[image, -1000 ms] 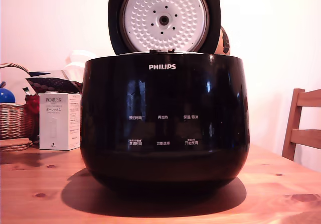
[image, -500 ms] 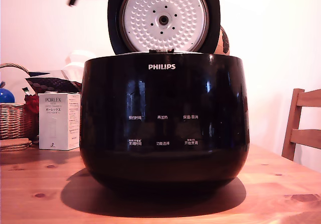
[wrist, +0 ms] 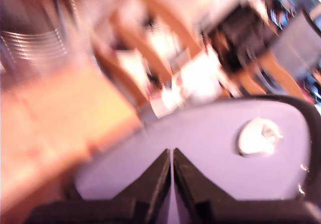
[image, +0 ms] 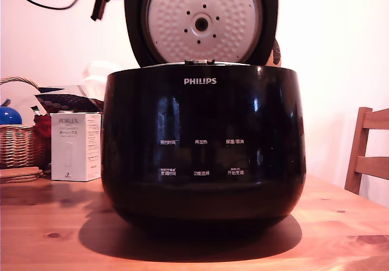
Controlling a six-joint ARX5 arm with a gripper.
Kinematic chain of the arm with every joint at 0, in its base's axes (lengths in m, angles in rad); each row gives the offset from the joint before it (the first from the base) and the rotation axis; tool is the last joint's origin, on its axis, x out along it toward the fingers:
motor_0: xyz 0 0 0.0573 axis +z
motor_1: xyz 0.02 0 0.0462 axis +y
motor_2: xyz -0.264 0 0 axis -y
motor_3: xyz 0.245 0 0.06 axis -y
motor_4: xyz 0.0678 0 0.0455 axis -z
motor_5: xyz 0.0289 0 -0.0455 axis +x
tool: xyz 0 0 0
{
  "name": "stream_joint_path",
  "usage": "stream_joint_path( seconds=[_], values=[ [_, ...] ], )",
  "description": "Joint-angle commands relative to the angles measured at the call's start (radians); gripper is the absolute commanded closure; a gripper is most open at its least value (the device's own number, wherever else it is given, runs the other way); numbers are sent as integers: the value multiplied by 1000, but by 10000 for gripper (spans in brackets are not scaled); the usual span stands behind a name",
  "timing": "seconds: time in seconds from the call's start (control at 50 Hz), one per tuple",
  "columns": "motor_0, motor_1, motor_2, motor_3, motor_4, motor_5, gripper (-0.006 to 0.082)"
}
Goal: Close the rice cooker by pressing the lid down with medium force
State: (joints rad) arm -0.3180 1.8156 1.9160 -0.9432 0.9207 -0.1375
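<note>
On the wooden bench (image: 55, 222) stands the rice cooker (image: 203, 146), a big glossy black pot that fills the middle of the exterior view. Its lid (image: 200, 22) is raised behind it, the white dimpled inner plate facing the room.

Compared with half a second ago, the lid looks larger and tips a little further toward the viewer, its top edge now cut off by the frame. Dark arm parts and a cable have come further down at the exterior view's upper left, just beside the lid's edge. The whole cooker also sits slightly to the exterior view's right of where it was. I judge that the push on the lid has begun, though the lid is far from shut.

To the exterior view's left, a white box (image: 75, 146) and a wicker basket (image: 21, 143) sit on the bench; a wooden chair (image: 368, 155) shows on the right.

Only the wrist view shows the end effector (wrist: 172, 156): its two dark fingertips are pressed together, pinching nothing, lying against or just above a smooth pale surface bearing a small white patch, probably the lid's outer side. That view is heavily blurred. The exterior view alone shows how wide the lid gapes.
</note>
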Motion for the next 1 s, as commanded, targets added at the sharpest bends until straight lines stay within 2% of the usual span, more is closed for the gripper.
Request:
stream_joint_path(
  seconds=[0.0,0.02,0.06,0.08,0.22,0.34,0.46,0.78,0.98],
  values=[
    [-59,21,4,-67,-10,72,789],
    [-69,21,4,-87,-23,120,789],
    [-91,21,4,-122,-65,120,789],
    [-101,21,4,-136,-90,168,789],
    [-170,21,4,-224,-306,218,789],
    [-216,22,4,-273,-471,226,789],
    [-243,23,4,-305,-565,225,789],
    [-280,22,-3,-323,-659,217,789],
    [-310,-17,-13,-239,-671,209,789]
  ],
)
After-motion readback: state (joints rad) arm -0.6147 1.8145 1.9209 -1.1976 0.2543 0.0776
